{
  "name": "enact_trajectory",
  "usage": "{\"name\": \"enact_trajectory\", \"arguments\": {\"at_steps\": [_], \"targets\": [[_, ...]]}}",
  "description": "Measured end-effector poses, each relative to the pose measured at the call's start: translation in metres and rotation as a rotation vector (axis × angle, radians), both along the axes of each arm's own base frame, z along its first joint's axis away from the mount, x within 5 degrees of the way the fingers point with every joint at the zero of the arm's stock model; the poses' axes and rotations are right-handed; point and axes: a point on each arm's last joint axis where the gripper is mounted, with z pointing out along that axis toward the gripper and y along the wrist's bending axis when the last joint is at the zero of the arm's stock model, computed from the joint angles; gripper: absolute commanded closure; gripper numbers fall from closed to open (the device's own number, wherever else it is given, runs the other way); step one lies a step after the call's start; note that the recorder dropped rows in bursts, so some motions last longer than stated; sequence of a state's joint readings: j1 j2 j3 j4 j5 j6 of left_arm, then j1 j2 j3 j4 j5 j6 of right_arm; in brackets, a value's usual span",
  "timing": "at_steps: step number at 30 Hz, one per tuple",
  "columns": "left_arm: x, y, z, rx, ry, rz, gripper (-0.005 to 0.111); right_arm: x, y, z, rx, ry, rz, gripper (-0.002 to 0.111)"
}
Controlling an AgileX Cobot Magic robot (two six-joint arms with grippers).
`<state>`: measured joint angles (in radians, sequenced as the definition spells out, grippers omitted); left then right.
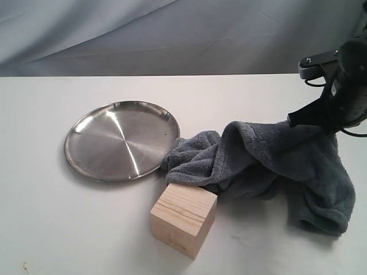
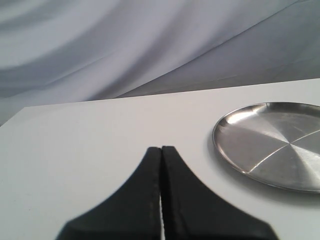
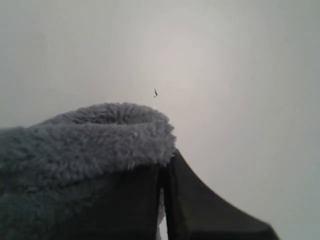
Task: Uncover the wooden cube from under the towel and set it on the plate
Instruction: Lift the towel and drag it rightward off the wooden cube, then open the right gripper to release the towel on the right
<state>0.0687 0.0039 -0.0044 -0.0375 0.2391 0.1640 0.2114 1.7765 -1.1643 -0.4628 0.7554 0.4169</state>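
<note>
Pale, grain-lined wooden cube (image 1: pixel 183 219) bare beside fluffy blue-grey towel (image 1: pixel 269 160), pinched in right gripper (image 3: pixel 162 175); left gripper (image 2: pixel 161 149) closed, empty.

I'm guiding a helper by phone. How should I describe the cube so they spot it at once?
Find the shiny round plate on the white table. A grey towel lies beside it; the cube stands at the towel's plate-side end, the only pale, square-edged, wood-grained thing.

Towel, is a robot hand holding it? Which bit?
Yes, the right gripper pinches the towel by a raised fold; the left gripper is shut on nothing.
</note>
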Motion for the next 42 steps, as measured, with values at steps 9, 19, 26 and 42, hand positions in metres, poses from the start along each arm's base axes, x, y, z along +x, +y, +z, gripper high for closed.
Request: {"name": "enact_trajectory", "arguments": {"at_steps": [9,19,26,42], "targets": [[0.0,0.0,0.0,0.0,-0.002,0.0,0.107,0.005,-0.022,-0.005,-0.058,-0.014,-0.086,0.108],[0.0,0.0,0.0,0.0,-0.002,0.0,0.107,0.001,-0.06,-0.007,-0.05,0.055,-0.165,0.108],[0.0,0.0,0.0,0.02,0.0,0.002,0.107,0.001,-0.056,-0.009,0.001,0.06,-0.173,0.107],[0.0,0.0,0.0,0.022,0.0,0.002,0.107,0.001,-0.052,-0.009,0.037,0.069,-0.161,0.039]]}}
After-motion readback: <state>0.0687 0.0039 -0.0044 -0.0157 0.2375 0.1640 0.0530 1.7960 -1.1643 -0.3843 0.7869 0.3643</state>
